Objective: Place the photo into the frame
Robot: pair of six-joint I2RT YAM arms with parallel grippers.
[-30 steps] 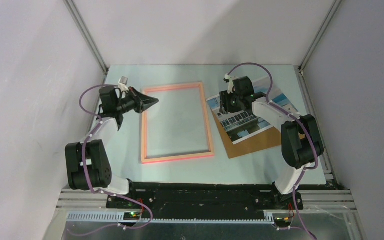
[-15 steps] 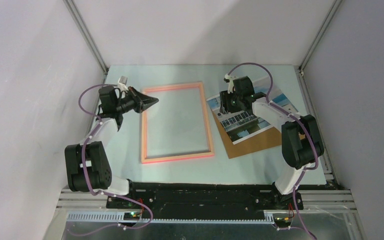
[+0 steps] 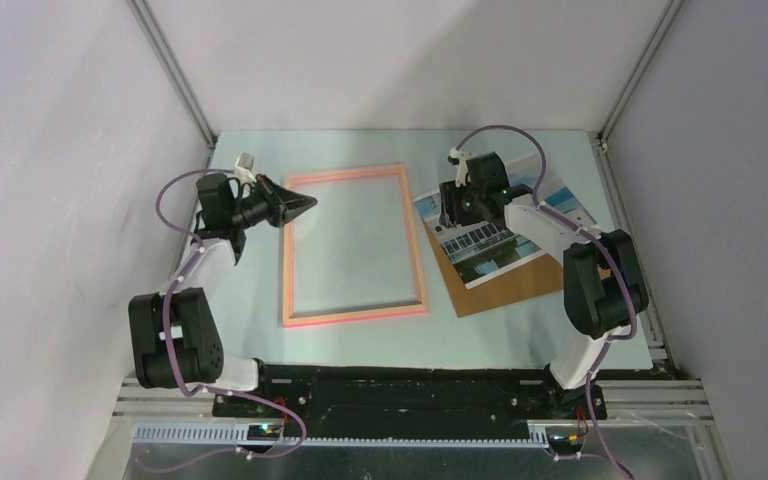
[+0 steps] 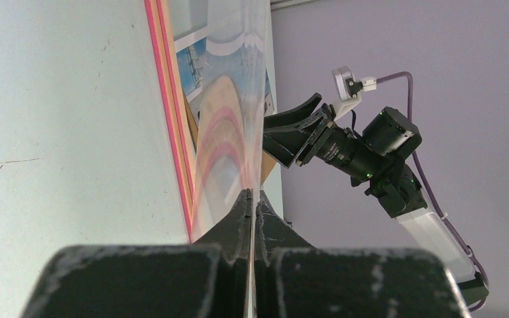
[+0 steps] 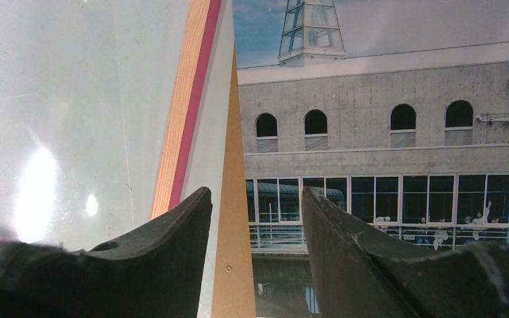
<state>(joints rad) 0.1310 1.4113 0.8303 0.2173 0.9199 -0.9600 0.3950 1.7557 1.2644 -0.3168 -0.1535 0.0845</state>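
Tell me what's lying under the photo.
A brown backing board lies under the photo, its near and left edges sticking out. The rest of the board is covered by the print.

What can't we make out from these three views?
- Top view: the right arm covers part of the photo, and hides whether the open right gripper touches it.
- Top and right wrist views: the brown board lies mostly under the photo.
- Left wrist view: the left gripper is shut on the clear pane, whose reflections mask part of the photo and board.
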